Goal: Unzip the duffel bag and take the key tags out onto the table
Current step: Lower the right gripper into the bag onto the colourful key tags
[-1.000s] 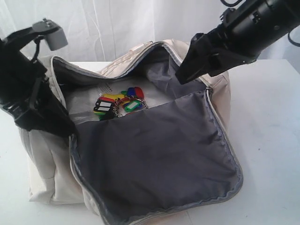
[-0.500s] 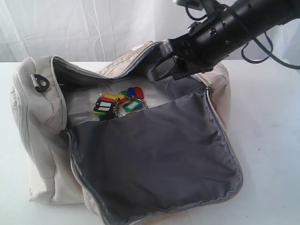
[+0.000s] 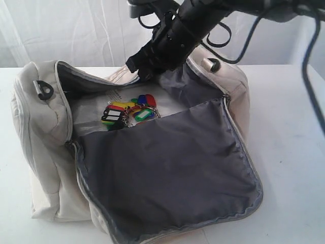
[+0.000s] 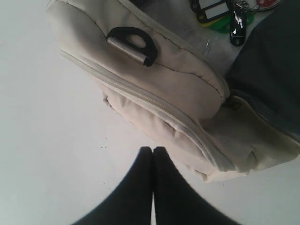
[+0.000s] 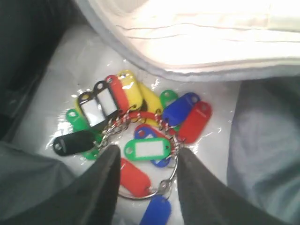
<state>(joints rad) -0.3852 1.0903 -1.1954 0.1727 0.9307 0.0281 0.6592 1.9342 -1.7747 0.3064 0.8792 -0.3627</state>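
Closest in the exterior view: the flap [image 3: 167, 173] of the duffel bag [image 3: 45, 152], unzipped and folded forward, dark grey lining up, grey zipper teeth running round its edge. Rests on the table [image 3: 289, 152], a wide white top reaching out to the right of the bag. On the left, a cream side wall, slumped and creased, with a black strap ring [image 3: 43, 90] near its upper end.

Off that same end, seen only by the left wrist camera: the left gripper [image 4: 153, 151], clenched, its two dark fingers pressed flat together. Hangs over white tabletop just beside the bag's cream end panel and a closed zipper seam [image 4: 150, 101], apart from the fabric.

Further back, inside the open mouth: the key tags [image 3: 129, 112], bunched on metal rings on a pale, shiny sheet at the bag's bottom. Black, yellow, red, green and blue, some with white label windows. Well inside the bag, not yet on the table.

Above them: the right gripper [image 5: 147, 152], released, with fingers [image 5: 101, 187] spread to either side of a green tag and a large ring in the wrist view. The tips are well above the bunch, not touching it. Reaches down over the bag's far rim from the upper right, with cables looping off the arm.

Behind everything: a white curtain [image 3: 76, 30].
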